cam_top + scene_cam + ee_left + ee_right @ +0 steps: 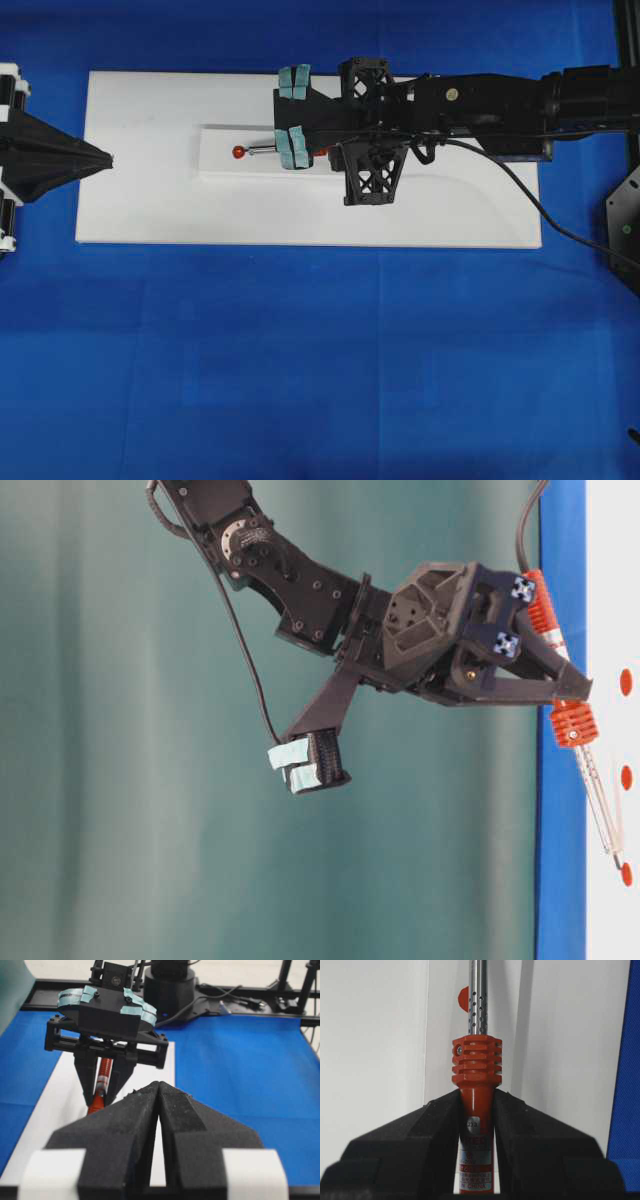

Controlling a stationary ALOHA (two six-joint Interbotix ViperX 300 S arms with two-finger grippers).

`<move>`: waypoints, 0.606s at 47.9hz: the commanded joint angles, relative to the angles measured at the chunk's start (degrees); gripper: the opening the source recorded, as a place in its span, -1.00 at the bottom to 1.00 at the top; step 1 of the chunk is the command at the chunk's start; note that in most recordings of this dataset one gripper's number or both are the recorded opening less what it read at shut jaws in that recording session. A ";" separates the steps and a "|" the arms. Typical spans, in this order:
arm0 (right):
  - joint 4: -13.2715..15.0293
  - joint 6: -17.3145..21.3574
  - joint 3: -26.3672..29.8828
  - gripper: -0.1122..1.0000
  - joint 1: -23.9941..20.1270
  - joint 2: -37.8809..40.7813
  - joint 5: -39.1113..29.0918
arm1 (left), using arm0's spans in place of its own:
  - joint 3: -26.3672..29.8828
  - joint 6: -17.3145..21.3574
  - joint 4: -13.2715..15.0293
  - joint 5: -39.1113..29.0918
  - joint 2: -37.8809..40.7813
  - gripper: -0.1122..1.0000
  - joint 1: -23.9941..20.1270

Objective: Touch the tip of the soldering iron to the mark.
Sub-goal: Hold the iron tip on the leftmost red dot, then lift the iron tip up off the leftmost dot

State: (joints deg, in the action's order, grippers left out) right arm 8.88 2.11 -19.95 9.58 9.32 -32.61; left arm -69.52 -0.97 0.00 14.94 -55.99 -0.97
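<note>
Overhead view: one white block (pixel 310 215) lies across the upper half of the frame on the blue desk (pixel 320 380). The right end effector (pixel 318 152) reaches in from the right edge and clamps the one soldering iron (pixel 262 150), whose shaft points left. One red dot (pixel 239 152) shows at the tip. The left end effector (pixel 105 158) sits at the left edge, its jaws pressed together on nothing.

Table-level view: at the right edge, three red dots line up on the block; the iron's tip sits at the lowest (pixel 626 874), not at the mark (pixel 626 777) in the middle.

Left wrist view: two black fingers (pixel 125 1130) meet in the lower centre.

Right wrist view: two black fingers (pixel 410 1135) grip the orange-red handle at lower centre; one dot peeks from behind the shaft near the top.
</note>
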 commanded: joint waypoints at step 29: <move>0.88 -0.18 5.27 -0.68 -0.09 -8.00 -8.09 | 0.70 0.00 -0.09 0.26 0.18 -0.80 -0.18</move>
State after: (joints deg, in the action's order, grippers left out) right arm 9.40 1.85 -16.88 9.58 4.57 -39.64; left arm -69.52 -0.97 0.00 14.94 -55.99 -0.97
